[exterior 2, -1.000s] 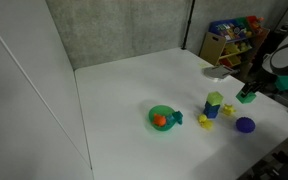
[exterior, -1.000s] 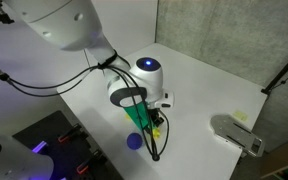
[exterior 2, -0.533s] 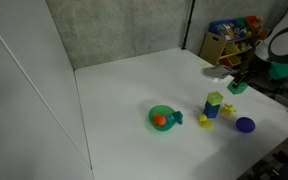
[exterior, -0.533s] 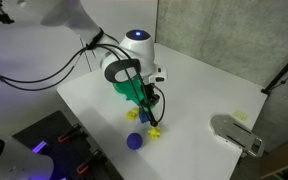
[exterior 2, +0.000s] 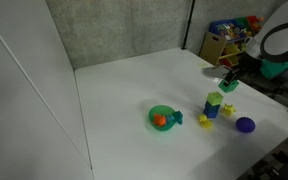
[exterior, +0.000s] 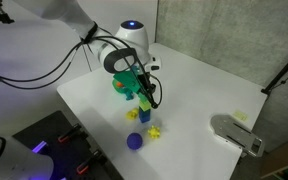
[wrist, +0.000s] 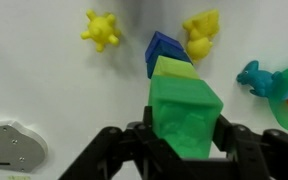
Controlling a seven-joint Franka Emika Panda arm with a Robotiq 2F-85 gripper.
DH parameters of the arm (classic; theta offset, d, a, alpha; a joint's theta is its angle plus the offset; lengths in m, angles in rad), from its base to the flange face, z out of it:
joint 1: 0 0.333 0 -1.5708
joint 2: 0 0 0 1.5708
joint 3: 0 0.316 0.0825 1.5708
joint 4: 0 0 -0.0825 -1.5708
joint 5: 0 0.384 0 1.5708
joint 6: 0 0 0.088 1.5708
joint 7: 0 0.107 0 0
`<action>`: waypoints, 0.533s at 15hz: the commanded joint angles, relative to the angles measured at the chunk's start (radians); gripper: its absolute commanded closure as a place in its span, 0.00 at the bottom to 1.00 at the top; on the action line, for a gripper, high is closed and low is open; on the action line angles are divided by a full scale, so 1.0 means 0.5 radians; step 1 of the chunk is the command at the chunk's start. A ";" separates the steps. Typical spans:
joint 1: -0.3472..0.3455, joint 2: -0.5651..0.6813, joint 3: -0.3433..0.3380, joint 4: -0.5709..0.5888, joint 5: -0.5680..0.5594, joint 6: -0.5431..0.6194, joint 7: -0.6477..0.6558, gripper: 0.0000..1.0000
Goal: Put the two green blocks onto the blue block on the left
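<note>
My gripper [wrist: 187,140] is shut on a bright green block [wrist: 187,115], with a black finger on each side of it. In the wrist view a second green block [wrist: 174,68] sits on top of the dark blue block [wrist: 162,48], just ahead of the held one. In an exterior view the held block [exterior 2: 228,86] hangs above and to the right of the green block [exterior 2: 215,99] stacked on the blue block [exterior 2: 211,112]. In an exterior view the gripper [exterior: 146,93] hovers over the stack.
A green bowl [exterior 2: 161,117] with orange inside stands beside the stack, and a teal piece [wrist: 254,78] lies next to it. Yellow pieces [wrist: 101,28] [wrist: 201,35] and a blue ball [exterior 2: 245,125] lie close by. A grey-white device [exterior: 239,135] sits near the table edge.
My gripper has carried the green block up and away from the blue ball, to a spot above the stack of green on blue. The other things have not moved.
</note>
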 commanded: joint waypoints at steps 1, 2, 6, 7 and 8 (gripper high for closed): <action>0.073 0.077 -0.052 0.115 -0.122 -0.062 0.125 0.70; 0.085 0.097 -0.062 0.134 -0.158 -0.066 0.159 0.70; 0.113 0.185 -0.083 0.200 -0.229 -0.067 0.223 0.70; 0.116 0.204 -0.083 0.215 -0.232 -0.068 0.231 0.70; 0.118 0.221 -0.079 0.227 -0.225 -0.067 0.228 0.70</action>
